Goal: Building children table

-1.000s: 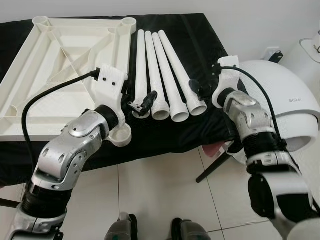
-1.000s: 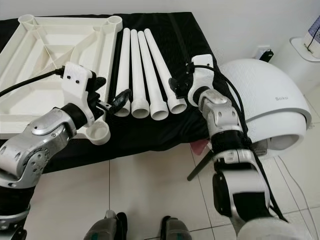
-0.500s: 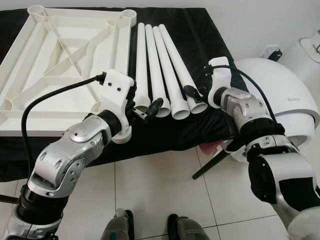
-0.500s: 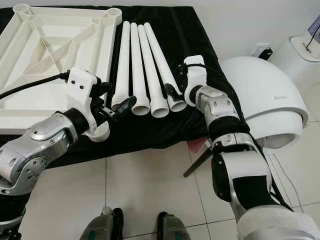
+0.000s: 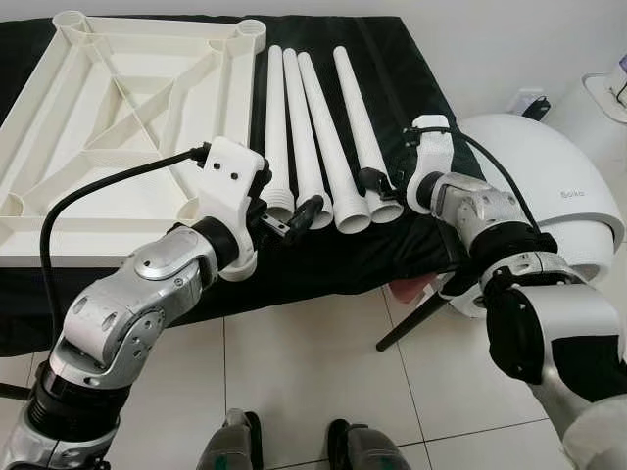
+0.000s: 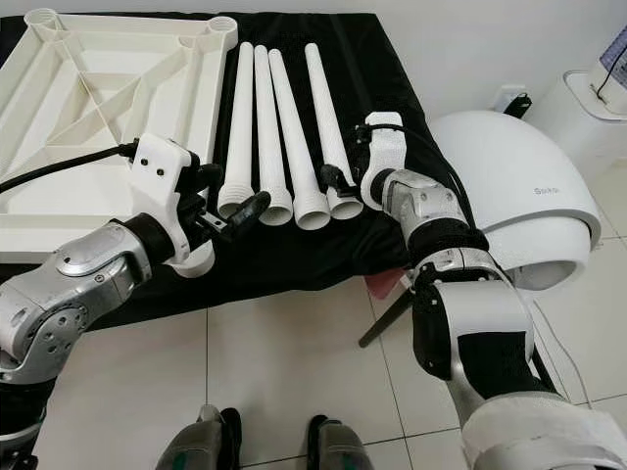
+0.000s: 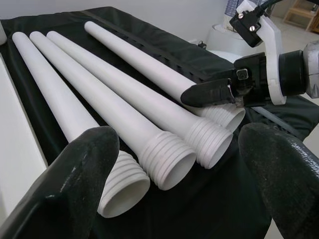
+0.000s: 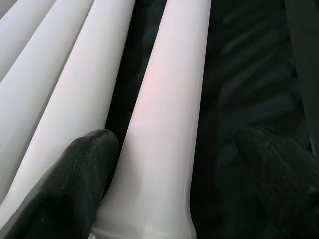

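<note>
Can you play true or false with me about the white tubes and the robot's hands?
1. Four white table legs lie on the black cloth. True.
2. The right end effector is at the leg farthest to the robot's right. True.
3. The left end effector is shut tight on a leg. False: its fingers are open, near the threaded ends.
4. The white tabletop lies to the right of the legs. False: it lies to their left.
5. The legs stand upright. False: they lie flat.
</note>
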### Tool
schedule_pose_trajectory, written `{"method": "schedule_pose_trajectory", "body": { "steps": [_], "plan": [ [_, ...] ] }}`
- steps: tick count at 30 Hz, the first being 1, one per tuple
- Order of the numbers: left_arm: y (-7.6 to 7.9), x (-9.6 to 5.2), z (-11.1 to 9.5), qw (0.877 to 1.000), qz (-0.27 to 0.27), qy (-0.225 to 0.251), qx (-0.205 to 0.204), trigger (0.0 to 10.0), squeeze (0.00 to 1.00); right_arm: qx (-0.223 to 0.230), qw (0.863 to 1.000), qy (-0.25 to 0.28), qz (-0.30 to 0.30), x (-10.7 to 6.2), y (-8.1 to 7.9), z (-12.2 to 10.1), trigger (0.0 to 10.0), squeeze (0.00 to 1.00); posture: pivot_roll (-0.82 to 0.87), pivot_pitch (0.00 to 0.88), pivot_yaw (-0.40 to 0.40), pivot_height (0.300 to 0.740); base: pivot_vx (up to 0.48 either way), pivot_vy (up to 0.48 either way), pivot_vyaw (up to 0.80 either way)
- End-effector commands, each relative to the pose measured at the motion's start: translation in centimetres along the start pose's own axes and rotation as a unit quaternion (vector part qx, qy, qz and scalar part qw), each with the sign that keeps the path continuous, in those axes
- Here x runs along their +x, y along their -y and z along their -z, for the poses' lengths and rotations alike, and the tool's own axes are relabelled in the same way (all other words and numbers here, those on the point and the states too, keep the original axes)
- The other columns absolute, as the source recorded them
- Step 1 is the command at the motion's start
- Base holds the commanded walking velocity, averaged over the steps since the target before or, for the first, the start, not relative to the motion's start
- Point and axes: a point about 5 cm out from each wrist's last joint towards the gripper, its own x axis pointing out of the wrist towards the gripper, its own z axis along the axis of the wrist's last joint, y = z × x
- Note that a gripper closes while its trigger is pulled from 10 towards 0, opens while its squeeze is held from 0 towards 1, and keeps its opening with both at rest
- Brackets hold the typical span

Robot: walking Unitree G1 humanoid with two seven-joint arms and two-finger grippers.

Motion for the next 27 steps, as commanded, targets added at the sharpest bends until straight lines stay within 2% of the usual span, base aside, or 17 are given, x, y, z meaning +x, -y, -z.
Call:
{"method": "schedule_pose_trajectory", "body": {
  "steps": [1,4,6,7,8,17,22,25,26,27],
  "plan": [
    [1.2,-0.2,-0.1,0.996,0.089,-0.002,0.004,10.0,0.0,0.022,0.997,-0.072,0.013,0.2,0.1,3.8,4.1,0.0,0.03,0.219,-0.054,0.74,0.0,0.0,0.0],
    [1.1,-0.1,-0.1,0.996,0.088,-0.002,0.004,10.0,0.0,0.031,0.997,-0.073,0.024,0.3,0.2,4.0,4.1,0.0,0.03,0.217,-0.054,0.74,0.0,0.0,0.0],
    [0.9,-0.1,-0.2,0.996,0.083,0.001,0.004,10.0,0.0,0.039,0.996,-0.074,0.041,0.2,0.4,4.3,1.0,0.0,0.03,0.214,-0.052,0.74,0.0,0.0,0.0],
    [0.9,-0.1,-0.2,0.996,0.083,0.001,0.004,10.0,0.0,0.039,0.996,-0.074,0.041,0.2,0.4,4.3,1.0,0.0,0.03,0.214,-0.052,0.74,0.0,0.0,0.0],
    [0.8,0.0,-0.2,0.997,0.081,0.002,0.004,10.0,0.0,0.044,0.995,-0.078,0.049,0.2,0.5,4.5,0.0,0.0,0.03,0.212,-0.05,0.74,0.0,0.0,0.0],
    [0.4,0.2,-0.4,0.997,0.07,0.007,0.005,10.0,0.0,0.06,0.99,-0.084,0.096,0.0,1.3,4.8,0.0,0.0,0.02,0.205,-0.048,0.74,0.0,0.0,0.0],
    [0.0,0.5,-0.1,0.998,0.062,0.011,-0.009,10.0,0.0,0.076,0.986,-0.08,0.124,-0.1,1.6,5.0,0.0,0.0,0.02,0.198,-0.041,0.74,0.0,0.0,0.0],
    [-0.3,0.7,0.0,0.998,0.058,0.011,-0.015,10.0,0.0,0.084,0.986,-0.078,0.117,0.0,1.4,5.0,0.0,0.0,0.02,0.196,-0.038,0.74,0.0,0.0,0.0],
    [-0.3,0.7,0.1,0.998,0.058,0.01,-0.016,10.0,0.0,0.071,0.988,-0.086,0.104,0.1,1.1,5.2,4.2,0.0,0.01,0.197,-0.036,0.74,0.0,0.0,0.0],
    [-0.2,0.8,0.2,0.998,0.06,0.009,-0.015,10.0,0.0,0.058,0.99,-0.087,0.096,0.1,0.9,5.3,10.0,0.0,0.01,0.198,-0.036,0.74,0.0,0.0,0.0]
  ]
}}
